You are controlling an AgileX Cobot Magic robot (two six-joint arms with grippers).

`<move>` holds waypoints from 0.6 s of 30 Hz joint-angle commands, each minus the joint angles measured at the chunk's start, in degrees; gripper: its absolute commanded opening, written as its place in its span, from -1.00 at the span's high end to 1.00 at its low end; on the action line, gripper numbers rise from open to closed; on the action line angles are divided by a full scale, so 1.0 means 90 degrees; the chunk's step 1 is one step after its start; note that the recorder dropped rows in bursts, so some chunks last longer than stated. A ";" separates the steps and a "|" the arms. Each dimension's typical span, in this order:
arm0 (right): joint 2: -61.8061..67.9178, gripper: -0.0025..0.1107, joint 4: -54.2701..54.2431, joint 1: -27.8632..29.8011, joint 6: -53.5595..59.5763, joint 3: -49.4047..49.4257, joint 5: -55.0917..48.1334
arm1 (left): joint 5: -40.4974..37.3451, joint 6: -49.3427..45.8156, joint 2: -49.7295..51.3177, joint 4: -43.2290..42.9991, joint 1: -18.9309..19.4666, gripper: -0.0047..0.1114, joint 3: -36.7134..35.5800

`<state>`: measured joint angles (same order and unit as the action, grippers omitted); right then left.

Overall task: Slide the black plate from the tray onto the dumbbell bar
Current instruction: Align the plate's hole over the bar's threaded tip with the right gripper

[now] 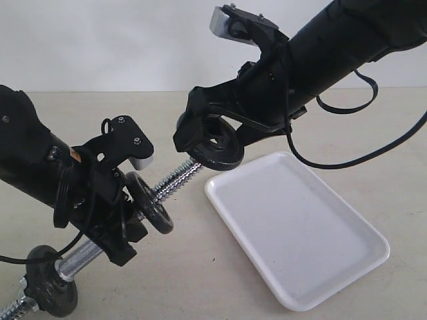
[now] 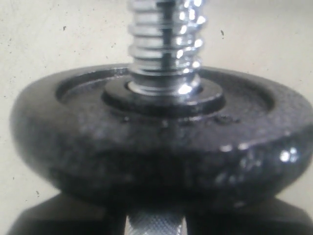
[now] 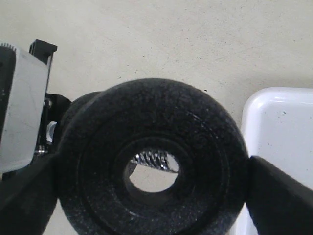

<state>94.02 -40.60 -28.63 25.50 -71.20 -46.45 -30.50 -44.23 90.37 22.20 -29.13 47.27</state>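
Shows the black plate (image 1: 217, 155) gripped across its rim by the right hand (image 1: 212, 138), jaws spread wide to span it, held on edge clear of the white tray (image 1: 300, 227) and right at the free threaded end of the dumbbell bar (image 1: 177, 177). In the right wrist view, reveals the thread tip through the centre hole, off-centre and close to the hole's edge; cannot tell whether it has entered. Shows the left hand (image 1: 112, 235) closed on the bar's knurled middle, propping it at a slant over the tabletop (image 1: 200, 273), with a mounted disc (image 1: 155, 212) just beyond that grip and a second disc (image 1: 50, 292) near the low end. For a clean slide: centre the hole on the thread, square the plate's face to the bar's axis, then push along that slanted axis rather than straight down. Expect the coarse thread to snag the hub if tilted. Hold the left grip firm against the push; release only once seated against the mounted disc.
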 commanded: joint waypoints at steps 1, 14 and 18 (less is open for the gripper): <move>-0.0114 0.96 -0.0245 0.0012 0.0070 -0.0106 0.0201 | 0.0559 -0.0040 -0.0285 0.0312 -0.0024 0.84 0.0149; -0.0101 0.96 -0.0245 0.0012 0.0082 -0.0106 0.0386 | 0.0509 -0.0040 -0.0634 0.0312 -0.0024 0.84 0.0149; -0.0089 0.96 -0.0259 0.0012 0.0097 -0.0106 0.0386 | 0.0441 -0.0092 -0.0846 0.0312 -0.0024 0.84 0.0149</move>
<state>94.12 -41.27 -28.63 25.50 -71.20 -44.39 -30.61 -44.37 86.82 22.20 -29.13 46.89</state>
